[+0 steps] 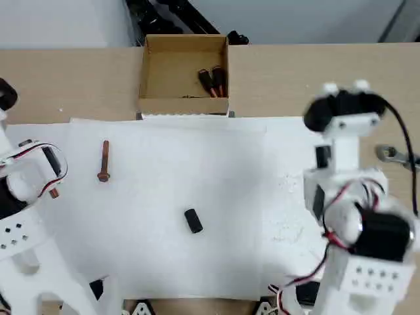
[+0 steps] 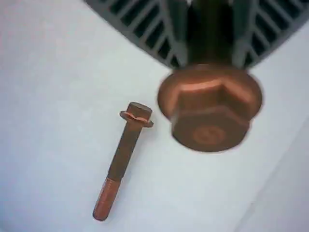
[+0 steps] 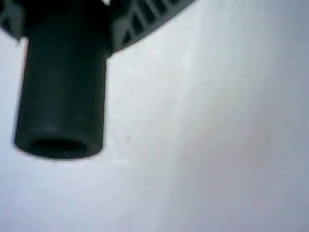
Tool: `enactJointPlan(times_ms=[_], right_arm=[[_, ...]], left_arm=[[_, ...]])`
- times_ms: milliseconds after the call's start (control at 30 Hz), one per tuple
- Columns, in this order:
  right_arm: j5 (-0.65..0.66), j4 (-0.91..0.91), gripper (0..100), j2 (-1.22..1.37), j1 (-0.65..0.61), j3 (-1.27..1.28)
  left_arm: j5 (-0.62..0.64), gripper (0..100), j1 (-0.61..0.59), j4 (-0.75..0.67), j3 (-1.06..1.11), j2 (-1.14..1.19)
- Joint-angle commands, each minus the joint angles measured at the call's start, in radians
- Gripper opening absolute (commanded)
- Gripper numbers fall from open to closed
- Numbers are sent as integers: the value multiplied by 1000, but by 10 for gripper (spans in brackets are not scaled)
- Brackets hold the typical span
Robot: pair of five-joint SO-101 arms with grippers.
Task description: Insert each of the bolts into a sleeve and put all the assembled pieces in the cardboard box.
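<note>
A: Left end effector (image 2: 210, 54), state noted?

B: Clamped on a held bolt (image 2: 211, 108), gripped by the shank. The head is pointed out at the wrist camera and the threaded end is hidden behind the fingers.

A: Right side?

B: Right end effector (image 3: 67, 21) is closed round a held sleeve (image 3: 60, 92), with the open bore faced away from the fingers.

A: The relation to be closed?

B: Bolt at the left edge of the white sheet (image 1: 262, 197), sleeve at the right edge, well apart. The shank axis must be lined up with the bore, it is judged.

A: Seen from above only?

B: A cardboard box (image 1: 152, 72) at the far edge of the desk (image 1: 79, 79) with assembled pieces (image 1: 213, 81) inside. A loose sleeve (image 1: 193, 221) mid-sheet. The loose bolt (image 1: 104, 161) lies nearer the left arm, long axis running toward the box
</note>
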Motion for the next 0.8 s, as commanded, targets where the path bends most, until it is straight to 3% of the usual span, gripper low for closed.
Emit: enactJointPlan(times_ms=[0, 200, 400, 600, 767], right_arm=[[11, -35, 4, -119, 38, 107], [14, -94, 4, -277, 27, 199], [11, -211, 3, -355, -107, 310], [-52, -449, 3, -389, -285, 365], [-150, -680, 3, -358, -302, 374]], left_arm=[[-8, 6, 0, -37, -42, -25], [-3, 6, 26, -46, -44, -26], [18, 6, 143, -110, -64, -28], [18, 6, 213, -173, -67, -34], [18, 6, 212, -172, -67, -34]])
